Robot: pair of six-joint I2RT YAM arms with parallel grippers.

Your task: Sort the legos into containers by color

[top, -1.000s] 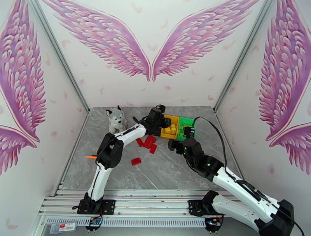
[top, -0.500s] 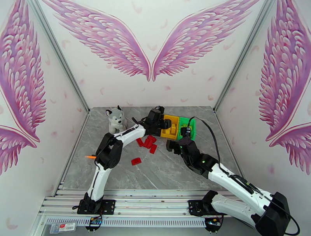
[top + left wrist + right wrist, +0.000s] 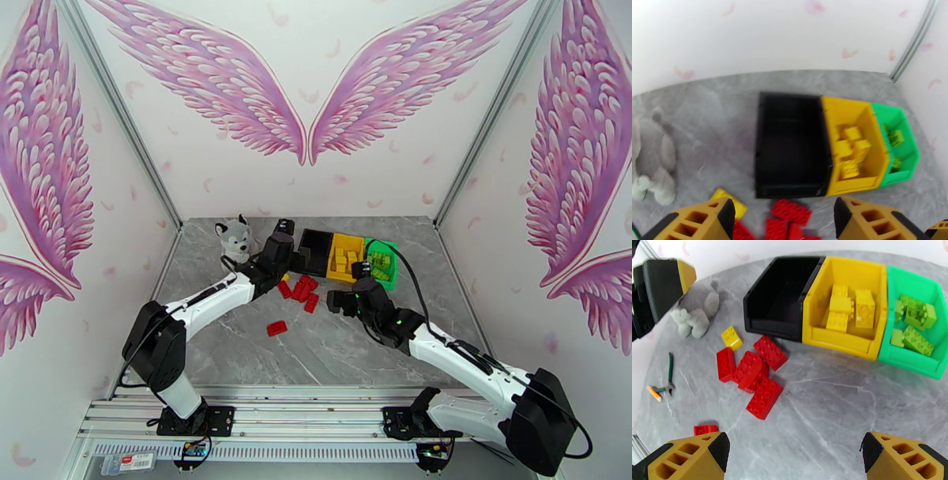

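Red legos [image 3: 750,370] lie heaped on the bench [image 3: 347,347] just in front of the black container [image 3: 778,307]. The nearest one runs its long axis slantwise, near-left to far-right in the right wrist view. One more red brick [image 3: 276,328] lies apart, nearer the arms. A loose yellow brick [image 3: 732,338] sits at the far left of the heap.

The three containers form a row whose long axis runs across the back of the bench. Black is on the left, the yellow container [image 3: 837,338] in the middle and the green container [image 3: 908,358] on the right, and the latter two hold bricks of their own colour.

Bare stone lies open in front of the yellow and green containers and across the near half of the bench. The plush husky [image 3: 235,239] stands at the far left, and what looks like small pliers [image 3: 667,382] lies by the left edge.

A second ago the left gripper [image 3: 784,217] hung over the yellow container. It has drawn back above the red heap, fingers apart and empty. The right gripper [image 3: 794,447] has shifted left toward the heap, spread wide and empty.
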